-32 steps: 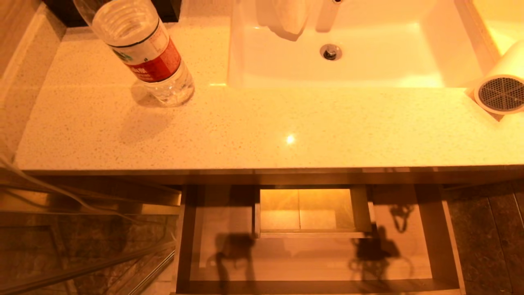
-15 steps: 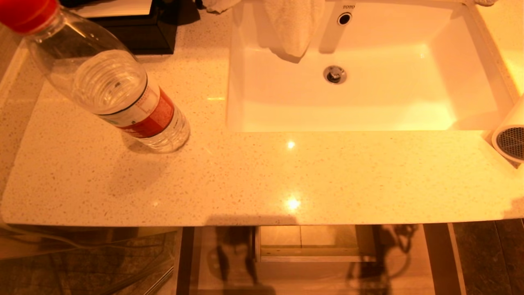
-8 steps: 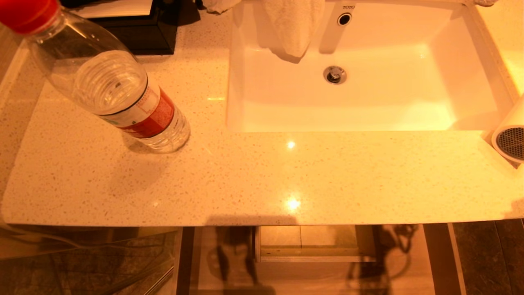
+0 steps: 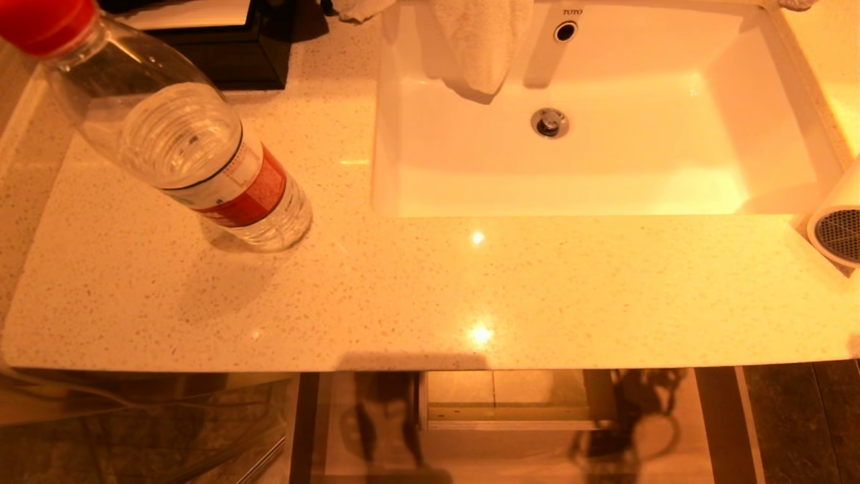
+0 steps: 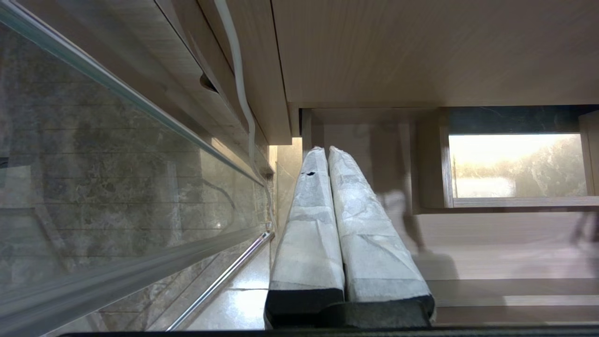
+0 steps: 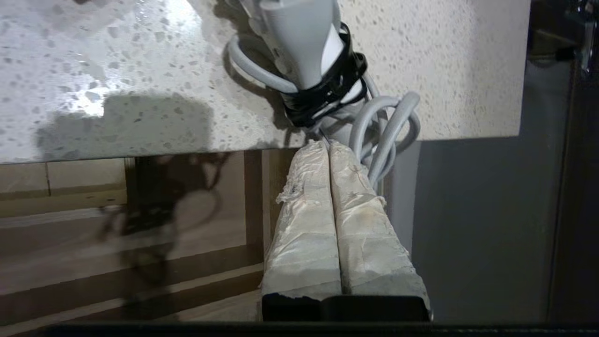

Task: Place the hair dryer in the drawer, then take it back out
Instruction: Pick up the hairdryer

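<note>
Down low, R gripper (image 6: 329,146): tape-wrapped fingers pressed flat together, nothing between them, tips just at the front edge of the speckled pale stone countertop (image 6: 140,70). Tips sit right by the looped grey-white cord (image 6: 388,126) of the small white plastic hair dryer (image 6: 299,42); contact w/ cord can't be told. Black strap (image 6: 327,93) binds cord to the dryer's handle, which lies on the counter near its right front corner, cord loops hanging over the edge.

Head view: neither arm visible. Dryer's round barrel w/ dark honeycomb grille (image 4: 840,232) pokes in at the far right edge, on the counter beside the white rectangular sink basin (image 4: 772,134). So dryer is on the counter, not in the drawer.

Wide shallow beige wood-grain drawer (image 4: 376,430) stands pulled out below the counter's front edge, boxed cut-out (image 4: 510,396) at its middle back. Shadows fall across its floor.

L gripper (image 5: 327,154): taped fingers closed against each other, empty, parked low at the left, pointing along the open drawer (image 5: 491,243), glass panel (image 5: 117,164) alongside.

Elsewhere on counter: clear plastic water bottle w/ red cap and red label (image 4: 201,161) upright at left, well apart from dryer; black box (image 4: 228,54) behind it; white towel (image 4: 484,40) draped over sink's back rim; chrome drain (image 4: 549,122) in basin.
</note>
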Motion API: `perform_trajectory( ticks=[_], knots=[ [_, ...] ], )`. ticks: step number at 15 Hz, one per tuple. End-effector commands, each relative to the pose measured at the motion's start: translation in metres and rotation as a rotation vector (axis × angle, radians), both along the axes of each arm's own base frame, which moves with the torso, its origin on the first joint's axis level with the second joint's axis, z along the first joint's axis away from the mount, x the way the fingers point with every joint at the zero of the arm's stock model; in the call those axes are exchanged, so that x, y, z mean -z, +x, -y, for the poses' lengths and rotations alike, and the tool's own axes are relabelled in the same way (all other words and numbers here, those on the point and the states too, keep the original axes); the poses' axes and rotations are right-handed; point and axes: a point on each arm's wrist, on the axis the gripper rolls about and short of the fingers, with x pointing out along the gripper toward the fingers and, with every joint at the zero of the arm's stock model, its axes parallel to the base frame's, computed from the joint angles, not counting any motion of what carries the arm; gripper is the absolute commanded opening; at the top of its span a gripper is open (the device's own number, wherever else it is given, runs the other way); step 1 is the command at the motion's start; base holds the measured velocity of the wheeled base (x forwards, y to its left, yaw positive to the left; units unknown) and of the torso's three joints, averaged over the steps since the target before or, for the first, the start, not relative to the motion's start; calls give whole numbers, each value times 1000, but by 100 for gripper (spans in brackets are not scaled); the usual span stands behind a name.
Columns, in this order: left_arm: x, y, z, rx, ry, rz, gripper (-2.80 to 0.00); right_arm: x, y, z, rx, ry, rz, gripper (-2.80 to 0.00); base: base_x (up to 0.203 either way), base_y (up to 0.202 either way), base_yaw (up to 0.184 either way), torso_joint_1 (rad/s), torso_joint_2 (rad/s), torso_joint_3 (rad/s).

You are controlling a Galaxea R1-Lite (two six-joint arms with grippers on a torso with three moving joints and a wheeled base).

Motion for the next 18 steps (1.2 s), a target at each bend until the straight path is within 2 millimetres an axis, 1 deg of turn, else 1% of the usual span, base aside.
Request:
perform_trajectory(
  ticks=[1,3,9,13,18],
  knots=[
    [0,0,0,0,0,0,-280,3,3,1,38,19,-12,-280,0,0,0,0,0,0],
    [0,0,0,0,0,0,-280,5,7,2,69,105,10,-280,0,0,0,0,0,0],
    [0,0,0,0,0,0,-280,8,-1,1,70,74,5,-280,0,0,0,0,0,0],
    [0,0,0,0,0,0,-280,16,-11,1,112,66,16,-280,0,0,0,0,0,0],
    [0,0,0,0,0,1,-280,13,-7,1,110,45,-4,-280,0,0,0,0,0,0]
  ],
)
